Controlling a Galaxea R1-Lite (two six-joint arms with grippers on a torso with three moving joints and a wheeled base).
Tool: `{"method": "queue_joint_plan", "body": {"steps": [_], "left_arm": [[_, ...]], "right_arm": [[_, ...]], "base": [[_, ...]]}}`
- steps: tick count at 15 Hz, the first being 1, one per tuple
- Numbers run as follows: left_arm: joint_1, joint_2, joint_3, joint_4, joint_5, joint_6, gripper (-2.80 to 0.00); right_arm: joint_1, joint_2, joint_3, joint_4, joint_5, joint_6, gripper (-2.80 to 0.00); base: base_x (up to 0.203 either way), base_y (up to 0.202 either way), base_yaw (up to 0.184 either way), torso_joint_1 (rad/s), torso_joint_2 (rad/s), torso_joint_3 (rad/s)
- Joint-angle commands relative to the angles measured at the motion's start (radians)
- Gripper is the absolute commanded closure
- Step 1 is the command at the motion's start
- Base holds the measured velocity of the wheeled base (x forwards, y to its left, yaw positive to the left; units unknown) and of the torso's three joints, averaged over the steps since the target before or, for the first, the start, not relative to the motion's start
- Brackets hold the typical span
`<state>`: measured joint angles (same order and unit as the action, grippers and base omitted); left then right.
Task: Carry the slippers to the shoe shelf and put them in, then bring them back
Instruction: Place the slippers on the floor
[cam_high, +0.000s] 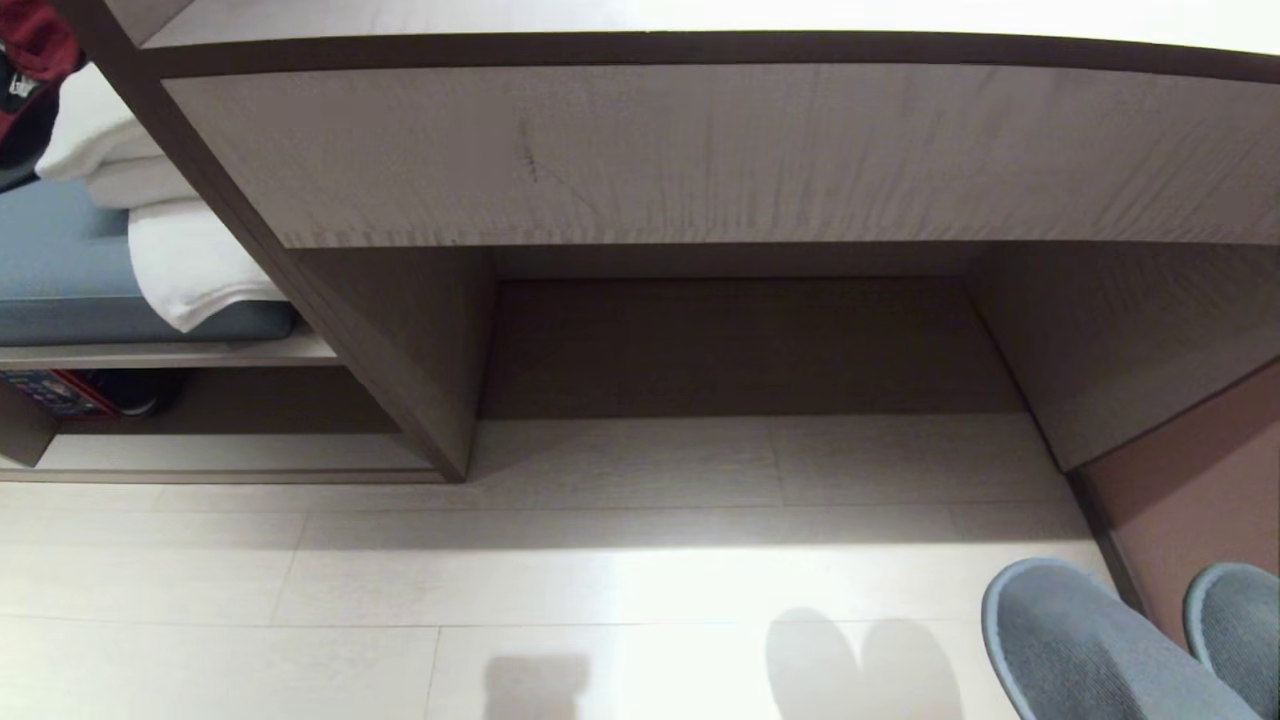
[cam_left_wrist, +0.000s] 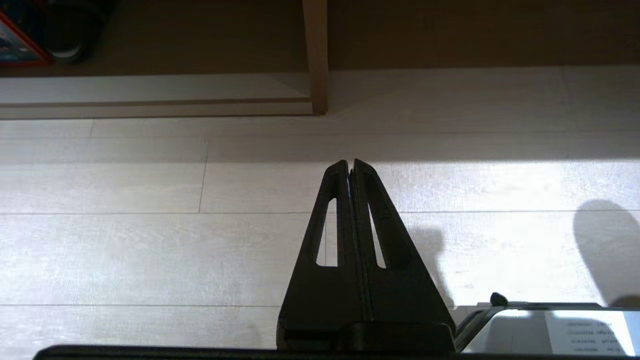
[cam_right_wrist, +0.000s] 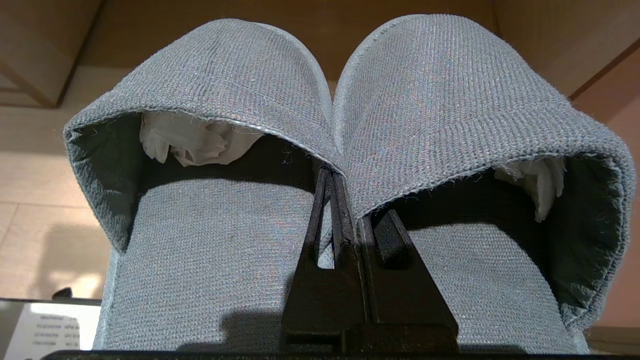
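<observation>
Slippers (cam_right_wrist: 320, 125) being held as a pair, pinched at touching inner edges by right gripper (cam_right_wrist: 340, 185).

Appearing grey-blue rather than black, sitting side by side with toes pointing away from the wrist, white paper stuffing (cam_right_wrist: 190, 140) showing inside each toe. Hanging above pale floor (cam_high: 400, 570) at lower right of head view, toes (cam_high: 1070, 630) just in front of the desk recess (cam_high: 740, 350). Shoe shelf (cam_high: 230, 455) lying low and well apart to the left, beyond the upright divider panel (cam_high: 400, 360), with white towels (cam_high: 190, 260) resting on the blue cushion (cam_high: 60, 260) above it. Left gripper (cam_left_wrist: 350, 165) hovering over bare floor, fingers pressed together, holding nothing.
</observation>
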<state>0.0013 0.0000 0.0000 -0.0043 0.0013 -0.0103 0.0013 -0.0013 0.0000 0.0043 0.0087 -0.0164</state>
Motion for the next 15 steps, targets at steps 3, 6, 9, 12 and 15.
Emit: {"method": "queue_joint_plan", "body": {"steps": [3, 6, 9, 12, 15], "left_arm": [[0.000, 0.001, 0.000, 0.000, 0.000, 0.000, 0.00], [0.000, 0.000, 0.000, 0.000, 0.000, 0.000, 0.00], [0.000, 0.001, 0.000, 0.000, 0.000, 0.000, 0.00], [0.000, 0.002, 0.000, 0.000, 0.000, 0.000, 0.00], [0.000, 0.001, 0.000, 0.000, 0.000, 0.000, 0.00]], "right_arm": [[0.000, 0.001, 0.000, 0.000, 0.001, 0.000, 0.00], [0.000, 0.001, 0.000, 0.000, 0.001, 0.000, 0.00], [0.000, 0.001, 0.000, 0.000, 0.001, 0.000, 0.00], [0.002, 0.001, 0.000, 0.000, 0.001, 0.000, 0.00], [0.000, 0.001, 0.000, 0.000, 0.001, 0.000, 0.00]], "base": [[0.000, 0.000, 0.000, 0.003, 0.00, -0.195], [0.000, 0.000, 0.000, 0.004, 0.00, -0.194], [0.000, 0.000, 0.000, 0.001, 0.00, -0.199], [0.000, 0.000, 0.000, 0.002, 0.00, -0.201], [0.000, 0.000, 0.000, 0.003, 0.00, -0.195]]}}
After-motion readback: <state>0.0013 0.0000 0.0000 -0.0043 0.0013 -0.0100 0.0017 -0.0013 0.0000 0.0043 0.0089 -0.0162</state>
